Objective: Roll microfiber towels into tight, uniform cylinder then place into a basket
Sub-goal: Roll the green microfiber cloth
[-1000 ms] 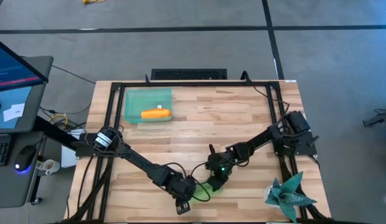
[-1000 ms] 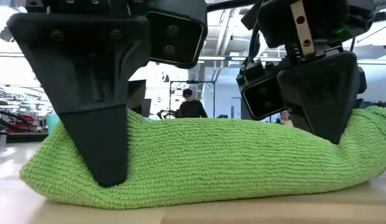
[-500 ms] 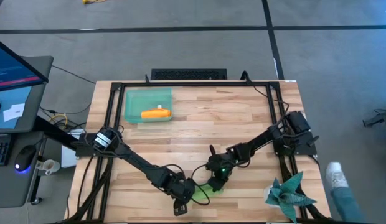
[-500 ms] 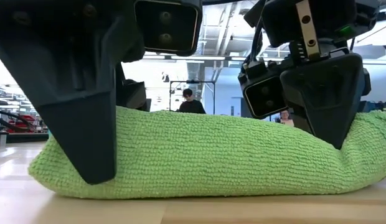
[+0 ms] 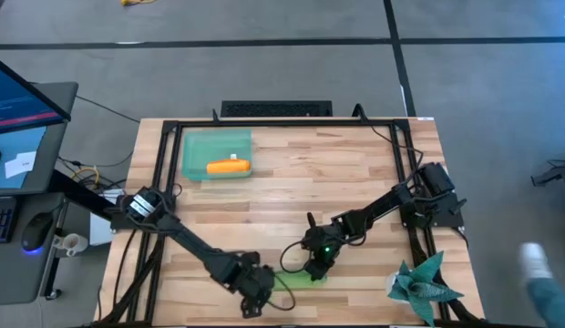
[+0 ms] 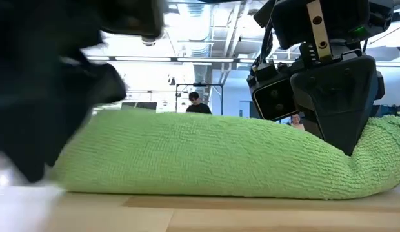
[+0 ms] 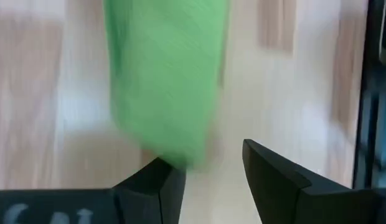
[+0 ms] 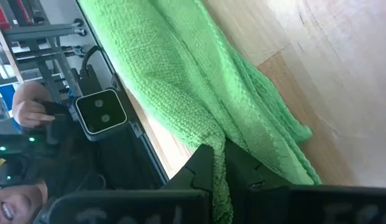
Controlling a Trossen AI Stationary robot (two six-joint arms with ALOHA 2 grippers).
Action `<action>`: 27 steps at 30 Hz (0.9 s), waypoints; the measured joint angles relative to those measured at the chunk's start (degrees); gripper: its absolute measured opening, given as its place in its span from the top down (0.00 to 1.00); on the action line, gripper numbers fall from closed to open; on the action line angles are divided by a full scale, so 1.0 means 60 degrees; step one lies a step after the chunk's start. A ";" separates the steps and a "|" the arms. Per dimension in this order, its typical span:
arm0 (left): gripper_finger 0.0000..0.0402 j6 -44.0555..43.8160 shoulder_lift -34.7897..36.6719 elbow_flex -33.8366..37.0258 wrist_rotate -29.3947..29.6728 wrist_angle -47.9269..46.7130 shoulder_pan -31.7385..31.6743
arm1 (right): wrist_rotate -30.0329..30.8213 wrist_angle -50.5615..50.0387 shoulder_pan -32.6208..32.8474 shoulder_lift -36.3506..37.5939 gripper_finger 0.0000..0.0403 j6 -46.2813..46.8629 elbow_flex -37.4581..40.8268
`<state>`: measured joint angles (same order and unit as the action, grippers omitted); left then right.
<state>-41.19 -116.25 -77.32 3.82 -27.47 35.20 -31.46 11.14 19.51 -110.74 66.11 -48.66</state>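
Between the two claws, rolled lime green towel (image 5: 299,277) on table (image 5: 292,182), right gripper (image 5: 316,271) clenched on its end, left gripper (image 5: 251,298) released just beside, orange towel (image 5: 228,167) in basket (image 5: 196,150) far away.

Left hand (image 7: 211,174) released green towel (image 6: 206,154), backed away.

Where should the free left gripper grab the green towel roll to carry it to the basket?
Probably at the free end of the green towel roll, coming from above with the left gripper astride its width. The right gripper already pinches the other end, and the roll lies long and flat on the table, so holding both ends should stop sagging.
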 joint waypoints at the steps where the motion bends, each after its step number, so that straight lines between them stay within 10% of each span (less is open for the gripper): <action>1: 0.63 -0.0092 0.0087 0.0014 0.0132 -0.0179 0.0100 | 0.0002 0.0000 0.0000 0.0002 0.91 -0.0003 0.0003; 7: 0.63 -0.0894 0.0478 0.0011 0.0994 -0.0709 0.0687 | 0.0002 0.0025 0.0000 0.0004 0.92 -0.0014 0.0007; 17: 0.63 0.0879 0.0620 -0.0095 0.5260 0.0733 0.1329 | 0.0005 0.0025 0.0000 0.0004 0.92 -0.0014 0.0007; 27: 0.63 0.1748 0.0369 0.0580 0.4565 0.2344 0.0622 | 0.0040 0.0042 0.0000 0.0004 0.91 -0.0041 0.0013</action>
<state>-30.70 -114.04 -73.83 31.21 -13.40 38.93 -31.22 11.39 19.51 -110.72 65.86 -48.58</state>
